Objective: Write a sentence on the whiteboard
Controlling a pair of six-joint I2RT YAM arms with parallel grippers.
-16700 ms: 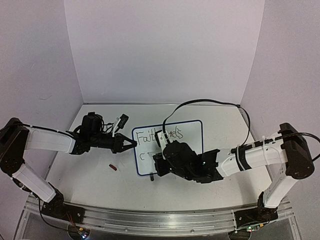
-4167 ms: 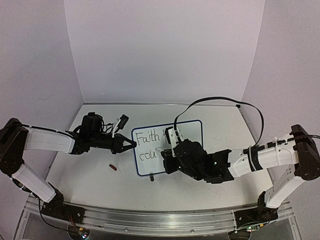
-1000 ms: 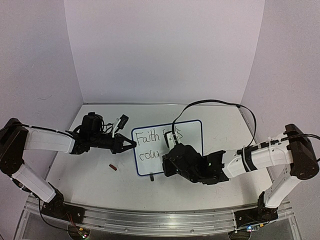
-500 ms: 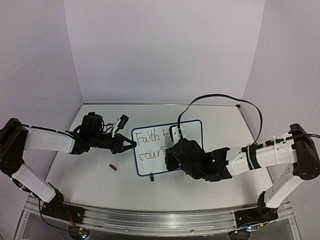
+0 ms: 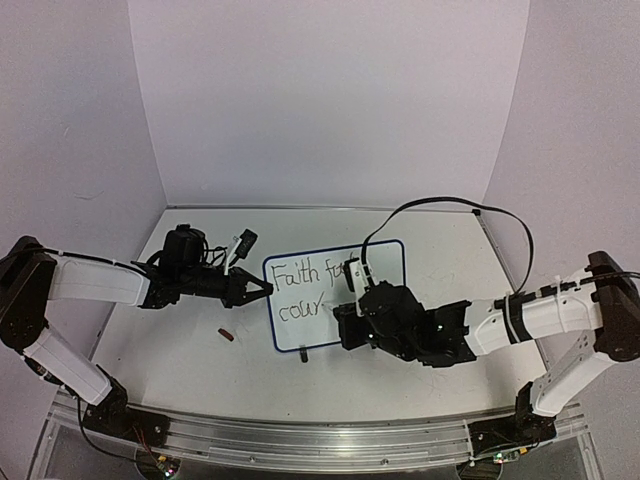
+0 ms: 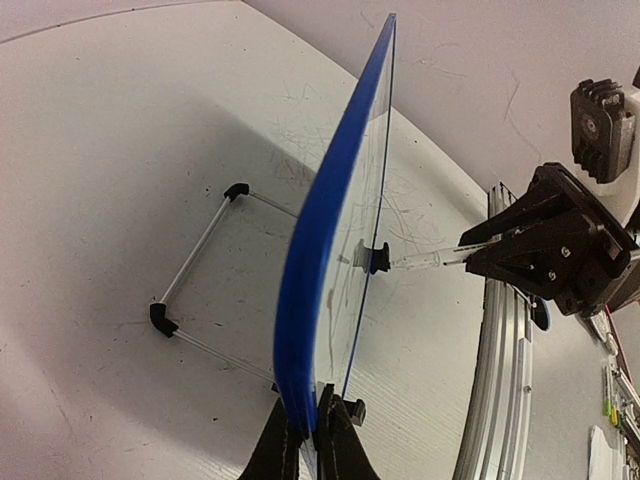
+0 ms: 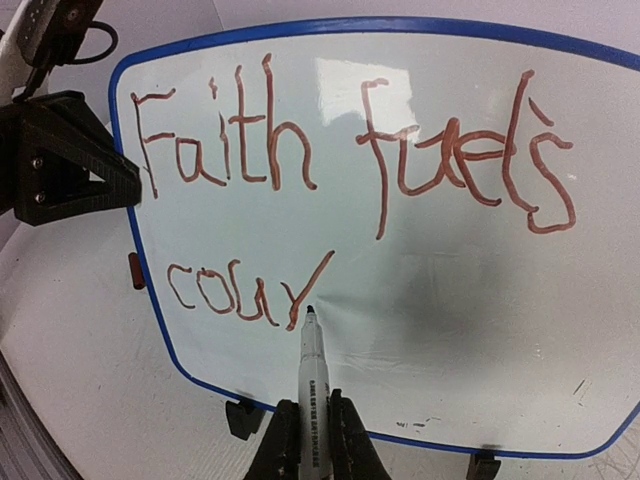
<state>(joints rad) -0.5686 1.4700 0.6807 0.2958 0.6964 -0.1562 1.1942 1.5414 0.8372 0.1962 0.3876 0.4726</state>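
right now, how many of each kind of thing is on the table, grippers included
whiteboard: 1
marker: 1
small red piece: 1
grippers: 2, left gripper on the whiteboard's edge, right gripper on the marker
total: 5

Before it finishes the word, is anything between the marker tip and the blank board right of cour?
Nothing visible. The marker tip sits at the end of "cour", the whiteboard beyond it is bare, and the left gripper clamps only the left edge.
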